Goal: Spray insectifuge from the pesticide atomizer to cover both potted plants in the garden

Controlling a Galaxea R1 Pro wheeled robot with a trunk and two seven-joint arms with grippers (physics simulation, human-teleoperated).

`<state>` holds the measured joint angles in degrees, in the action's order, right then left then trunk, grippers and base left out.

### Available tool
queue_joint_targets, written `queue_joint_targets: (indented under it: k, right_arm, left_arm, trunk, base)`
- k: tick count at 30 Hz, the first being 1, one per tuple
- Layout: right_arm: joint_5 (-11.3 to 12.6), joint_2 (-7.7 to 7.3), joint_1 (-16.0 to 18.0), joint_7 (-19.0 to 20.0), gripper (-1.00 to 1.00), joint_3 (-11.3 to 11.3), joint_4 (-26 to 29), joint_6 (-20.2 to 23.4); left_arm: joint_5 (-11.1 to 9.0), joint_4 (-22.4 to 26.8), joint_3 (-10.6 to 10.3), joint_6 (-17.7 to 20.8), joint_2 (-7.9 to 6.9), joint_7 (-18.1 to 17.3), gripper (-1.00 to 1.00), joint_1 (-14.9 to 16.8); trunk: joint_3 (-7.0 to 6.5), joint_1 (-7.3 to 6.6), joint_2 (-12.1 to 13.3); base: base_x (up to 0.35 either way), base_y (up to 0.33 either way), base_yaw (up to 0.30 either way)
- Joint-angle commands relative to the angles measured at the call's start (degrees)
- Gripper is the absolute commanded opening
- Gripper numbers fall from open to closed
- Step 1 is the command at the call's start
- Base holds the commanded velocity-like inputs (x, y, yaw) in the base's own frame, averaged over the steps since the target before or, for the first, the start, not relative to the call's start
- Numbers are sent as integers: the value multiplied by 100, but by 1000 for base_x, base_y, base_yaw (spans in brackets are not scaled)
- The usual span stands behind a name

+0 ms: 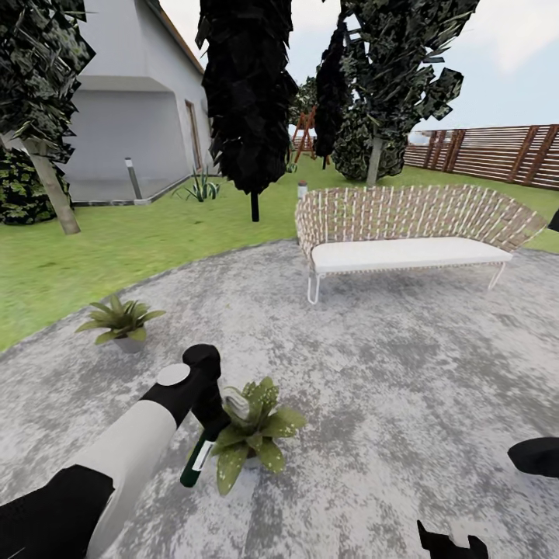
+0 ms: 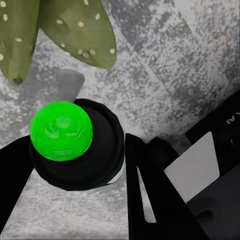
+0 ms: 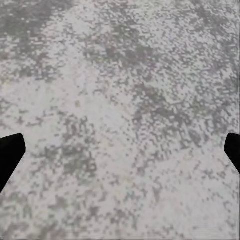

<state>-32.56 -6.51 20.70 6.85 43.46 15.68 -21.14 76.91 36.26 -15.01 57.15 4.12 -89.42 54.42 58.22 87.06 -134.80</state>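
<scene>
My left gripper [image 1: 208, 421] is shut on the pesticide atomizer [image 1: 194, 460], a slim dark-green bottle with a white label. It hangs tilted, its whitish head against the nearer potted plant [image 1: 252, 439] on the paving. That plant's leaves carry white specks of insectifuge [image 2: 80, 24]. In the left wrist view the bottle's end is a bright green disc [image 2: 61, 131] between the black fingers [image 2: 147, 190]. The second potted plant [image 1: 120, 320] stands further off by the lawn edge, with no visible specks. My right gripper [image 1: 446, 545] is low at the right, open over bare paving [image 3: 120, 125].
A wicker sofa [image 1: 404, 225] with a white cushion stands at the back of the round grey paving [image 1: 373, 373]. Lawn [image 1: 116, 241], dark trees [image 1: 248, 93], a white house [image 1: 132, 101] and a wooden fence [image 1: 497, 151] lie beyond.
</scene>
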Motion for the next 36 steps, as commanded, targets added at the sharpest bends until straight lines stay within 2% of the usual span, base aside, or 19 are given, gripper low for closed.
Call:
queue_joint_targets:
  k: [1,7,16,22,36]
  right_arm:
    - [-16,1,4,44,100,49,2,-21]
    - [-13,1,4,44,100,49,2,-21]
    - [-14,1,4,44,100,49,2,-21]
    - [-13,1,4,44,100,49,1,-21]
    - [-14,1,4,44,100,50,-2,-21]
  left_arm:
    - [56,5,-9,60,3,-58,-100,1]
    - [38,11,43,56,30,-58,-100,-1]
    - [16,13,51,50,66,-58,-100,6]
    - [55,13,27,34,68,-58,-100,-14]
    - [86,9,23,36,42,2,-100,-38]
  trunk:
    - [5,1,-2]
    - [5,1,-2]
    - [5,1,-2]
    - [5,1,-2]
    - [5,1,-2]
  base:
    - [143,222,0]
    - [53,34,0]
    - [266,0,0]
    - [31,0,0]
    - [-305,0,0]
